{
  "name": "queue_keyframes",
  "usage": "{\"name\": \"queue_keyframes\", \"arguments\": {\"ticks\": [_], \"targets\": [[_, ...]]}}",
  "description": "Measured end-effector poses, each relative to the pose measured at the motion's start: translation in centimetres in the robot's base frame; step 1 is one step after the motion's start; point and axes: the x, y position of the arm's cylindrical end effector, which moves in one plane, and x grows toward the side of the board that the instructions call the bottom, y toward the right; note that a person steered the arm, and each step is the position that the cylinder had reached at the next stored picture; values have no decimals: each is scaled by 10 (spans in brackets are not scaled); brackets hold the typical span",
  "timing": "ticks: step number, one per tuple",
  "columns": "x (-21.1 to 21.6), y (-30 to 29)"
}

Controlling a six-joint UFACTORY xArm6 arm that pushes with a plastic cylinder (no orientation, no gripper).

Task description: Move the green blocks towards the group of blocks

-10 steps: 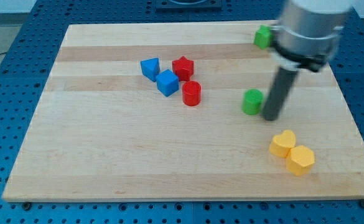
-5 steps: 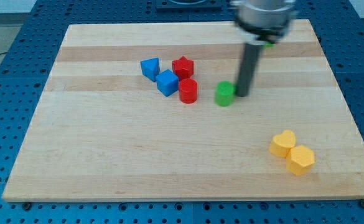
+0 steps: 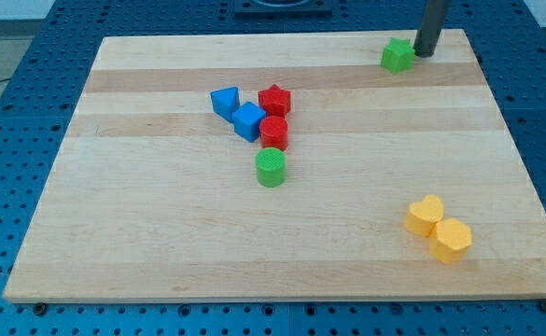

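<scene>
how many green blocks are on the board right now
2. A green cylinder sits just below the red and blue cluster; a green star sits near the view's top right, beside my tip. None seem hidden.

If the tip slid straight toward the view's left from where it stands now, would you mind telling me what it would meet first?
My tip stands just to the view's right of the green star, close to or touching it. Sliding left, it would meet that star first; beyond it the line looks free, passing above the red and blue cluster.

A robotics lab, by the look of it: a pale wooden board [image 3: 161,243] lies on a blue bench [image 3: 11,140] drilled with a regular grid of mounting holes, showing all around the board's edges.
</scene>
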Motion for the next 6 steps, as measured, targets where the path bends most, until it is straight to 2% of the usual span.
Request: {"name": "queue_keyframes", "arguments": {"ticks": [1,3,4,5,6], "targets": [[17,-115],[116,-263],[103,-281],[51,-234],[53,-182]]}}
